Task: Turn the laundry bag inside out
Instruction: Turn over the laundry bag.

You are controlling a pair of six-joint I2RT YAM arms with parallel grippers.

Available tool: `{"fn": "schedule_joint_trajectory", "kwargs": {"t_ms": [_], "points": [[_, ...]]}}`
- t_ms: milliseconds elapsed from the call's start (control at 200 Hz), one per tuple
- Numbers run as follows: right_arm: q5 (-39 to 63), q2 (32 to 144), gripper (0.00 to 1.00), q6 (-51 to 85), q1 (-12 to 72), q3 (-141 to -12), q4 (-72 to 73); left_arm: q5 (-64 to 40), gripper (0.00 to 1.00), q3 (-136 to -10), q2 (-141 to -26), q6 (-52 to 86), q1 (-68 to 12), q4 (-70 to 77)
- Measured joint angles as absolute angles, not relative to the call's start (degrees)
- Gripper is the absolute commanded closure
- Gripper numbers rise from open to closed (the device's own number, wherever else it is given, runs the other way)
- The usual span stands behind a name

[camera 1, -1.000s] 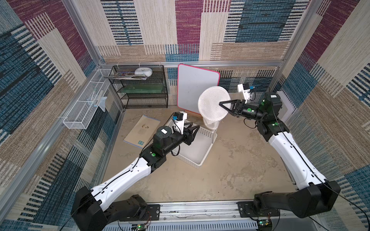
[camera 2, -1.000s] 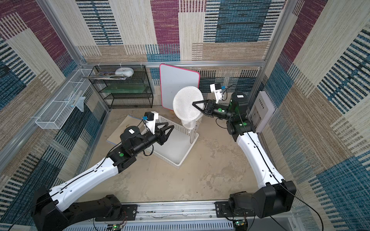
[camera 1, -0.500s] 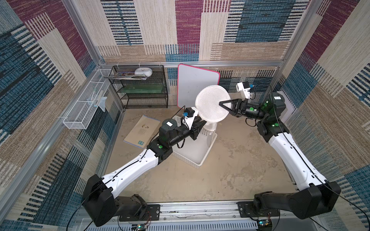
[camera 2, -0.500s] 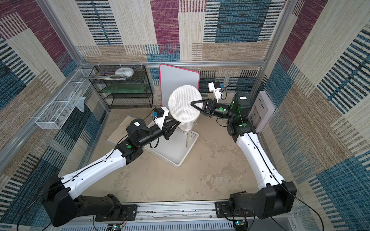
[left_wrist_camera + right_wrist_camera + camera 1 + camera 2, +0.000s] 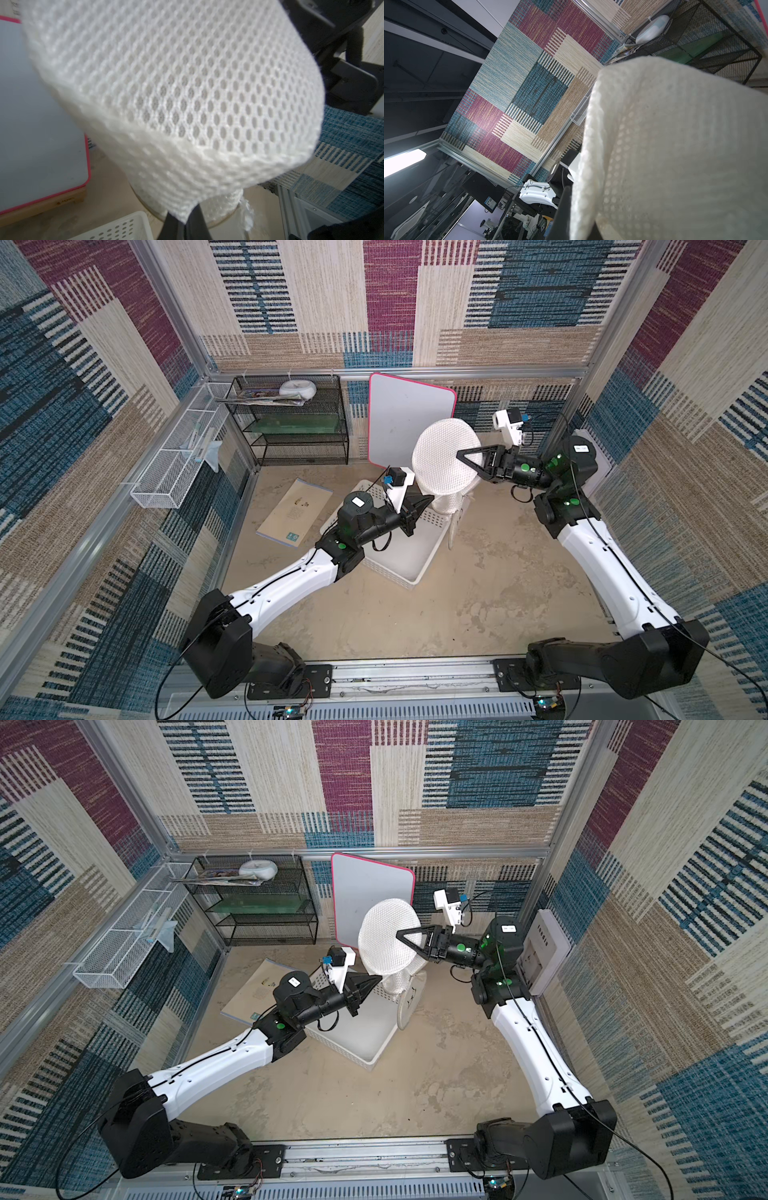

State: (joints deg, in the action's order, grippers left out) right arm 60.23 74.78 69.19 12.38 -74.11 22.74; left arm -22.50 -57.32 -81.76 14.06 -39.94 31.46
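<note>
Boxed in by woven patchwork walls (image 5: 374, 302) of blue, maroon and beige, over a mottled beige floor (image 5: 478, 605). Held aloft toward twelve o'clock of that floor, above the far corner of the rigid white perforated plastic basket (image 5: 409, 581): the soft white net-mesh laundry bag (image 5: 444, 456), spread as a round face with a bunched tail hanging beneath.

Pinched at its three o'clock edge by the right gripper (image 5: 459, 455), jaws closed on mesh. Clamped near seven o'clock by the left gripper (image 5: 429, 499), likewise closed on fabric.

Judged early: both holds secured, eversion itself not begun. Next, probably, drawing one hold through or past the other without letting the mesh slip.

From the left wrist alone: mesh nipped between dark fingers (image 5: 200, 224). In a top view alone: a round plain white panel (image 5: 409, 1002) with a small dark mark, hanging low. Bag's opening possibly underneath; not discernible.
</note>
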Motion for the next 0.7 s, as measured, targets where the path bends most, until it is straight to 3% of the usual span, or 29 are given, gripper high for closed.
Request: {"fn": "schedule_joint_trajectory", "kwargs": {"t_ms": [235, 531, 701], "points": [[59.8, 74.4, 1.00, 71.0, 11.1, -73.3, 24.3, -23.6, 1.00, -61.5, -89.8, 22.5, -42.1, 38.3], [58.8, 73.3, 1.00, 74.5, 10.5, -69.5, 30.9, -22.3, 1.00, -63.6, -90.8, 27.7, -42.5, 38.9], [58.3, 74.3, 1.00, 76.1, 10.5, -67.6, 34.9, -29.5, 1.00, -67.7, -94.6, 34.2, -44.8, 42.9]]}}
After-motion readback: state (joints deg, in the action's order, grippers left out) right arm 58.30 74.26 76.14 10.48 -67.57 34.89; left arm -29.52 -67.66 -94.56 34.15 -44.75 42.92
